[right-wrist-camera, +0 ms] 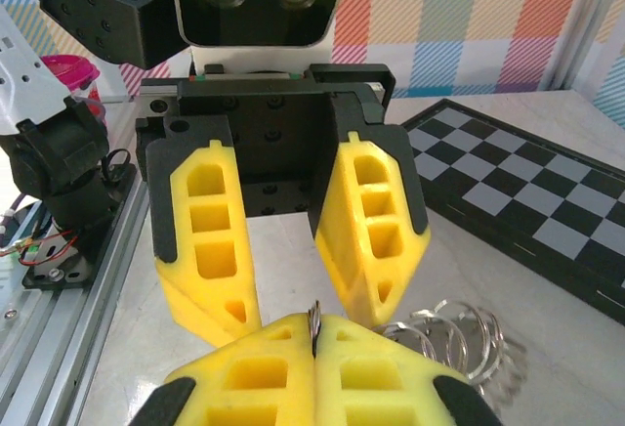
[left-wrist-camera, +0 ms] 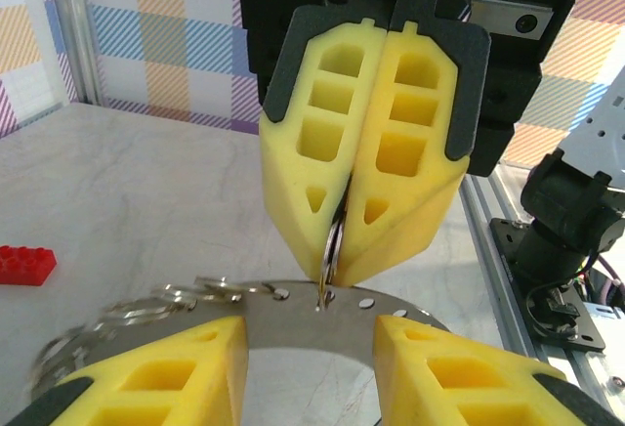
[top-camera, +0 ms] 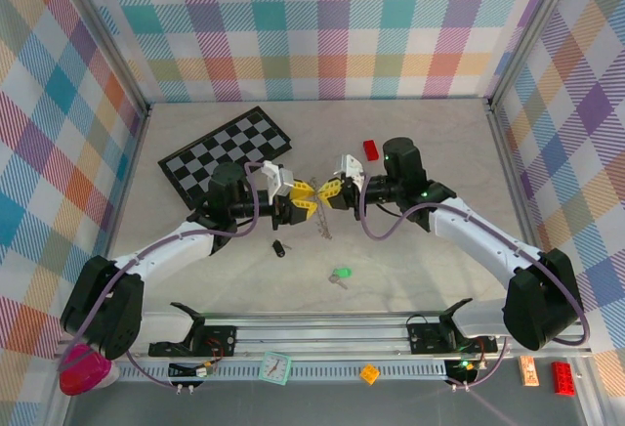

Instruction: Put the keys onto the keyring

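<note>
Ring held on a thin edge pinch, slip risk if left grabs it

Right gripper (left-wrist-camera: 337, 255) has its fingers pressed together on the rim of the keyring (left-wrist-camera: 293, 311), only the tips biting; left gripper (right-wrist-camera: 298, 294) is part open, a finger on either side of the ring, contact not clear. If left closes off-centre I'd expect the ring to twist or pop out and drop to the table (top-camera: 410, 279). Black key (top-camera: 279, 247) and green key (top-camera: 340, 276) lie on the table nearer the bases, apart from the ring, neither threaded. Both arms reach inward, wrists about level, grippers nose to nose mid-table
</note>
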You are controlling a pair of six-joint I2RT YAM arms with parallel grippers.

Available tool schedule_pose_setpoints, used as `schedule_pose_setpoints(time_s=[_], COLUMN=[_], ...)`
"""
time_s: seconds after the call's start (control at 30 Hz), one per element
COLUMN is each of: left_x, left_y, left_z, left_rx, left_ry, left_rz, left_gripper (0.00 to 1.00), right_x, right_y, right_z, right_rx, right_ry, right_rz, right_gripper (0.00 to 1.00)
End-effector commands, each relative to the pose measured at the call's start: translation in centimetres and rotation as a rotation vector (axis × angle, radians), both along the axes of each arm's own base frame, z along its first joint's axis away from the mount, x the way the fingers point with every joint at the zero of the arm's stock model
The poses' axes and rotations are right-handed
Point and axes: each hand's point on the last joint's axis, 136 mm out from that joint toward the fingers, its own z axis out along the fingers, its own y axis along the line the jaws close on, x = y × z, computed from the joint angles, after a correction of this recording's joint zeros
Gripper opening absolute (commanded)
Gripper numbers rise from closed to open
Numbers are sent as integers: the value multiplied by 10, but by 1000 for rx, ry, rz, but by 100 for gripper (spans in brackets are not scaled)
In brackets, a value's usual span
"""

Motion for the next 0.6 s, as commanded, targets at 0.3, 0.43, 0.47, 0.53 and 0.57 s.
schedule_pose_setpoints(time_s=[0.3, 0.43, 0.47, 0.53, 0.57], left_x=[-14, -15, -16, -16, -15], left_y=[-4, -4, -4, -4, -3], left_z=[12, 11, 11, 11, 10], left_rx=[-7, -5, -4, -1, 1], left_ry=[-52, -56, -56, -60, -62], left_rz=[-77, -79, -79, -78, -73], left_gripper=[30, 30, 31, 32, 33], right_x=[-12, -11, -11, -11, -11], right_y=[9, 9, 9, 9, 9], right_z=[5, 2, 1, -1, -1], right_rx=[19, 6, 2, -2, -6], right_ry=[-61, -62, -60, -58, -57], right_rz=[80, 73, 73, 75, 74], right_gripper=[0, 0, 0, 0, 0])
